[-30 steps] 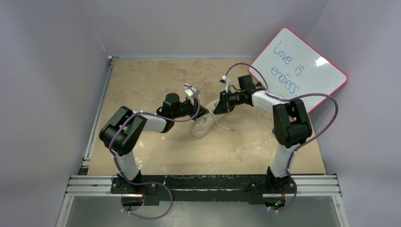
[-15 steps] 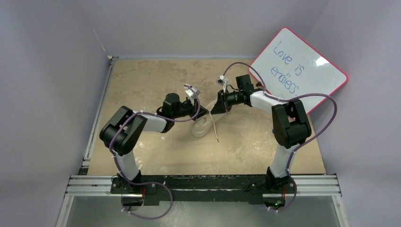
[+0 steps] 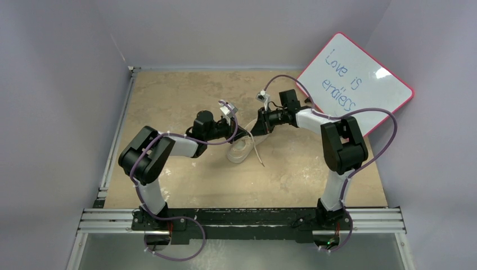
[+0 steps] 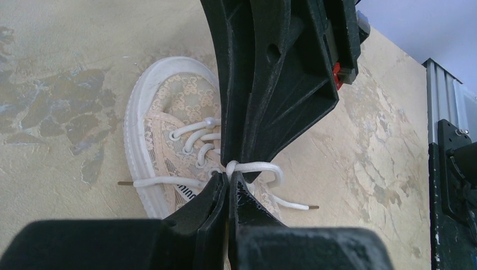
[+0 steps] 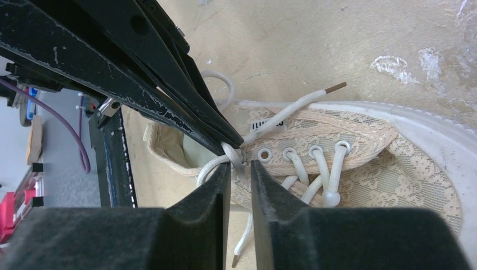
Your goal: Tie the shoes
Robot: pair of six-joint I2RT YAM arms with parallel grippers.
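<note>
Sneaker (image 4: 169, 101): one, cream, lying near the middle of your table (image 4: 67, 45), directly under both gripper tips.

Left gripper (image 4: 229, 183): jaws closed to a hairline, pinching the laces (image 4: 163, 181) right at the crossing over the tongue. One strand runs out from the tips across the sole edge to the table.

Right gripper (image 5: 241, 169): jaws nearly closed, leaving only a narrow slot. A strand drops from the same crossing into that slot, but you don't have it nipped there yet. Its tips meet your left ones point to point.

Hidden: in the left wrist view your fingers cover the heel end. In the right wrist view the other gripper blocks the far side of the collar. From above, the sneaker is small and largely under the two wrists, and you cannot read the knot there.

Materials: upper of cream lace-patterned fabric; smooth pale rubber rim around the toe; ringed eyelets; round cord laces with brown tips. Table surface mottled tan, matt. Whiteboard (image 3: 354, 79), pink-framed, handwritten, leaning at the far right.
</note>
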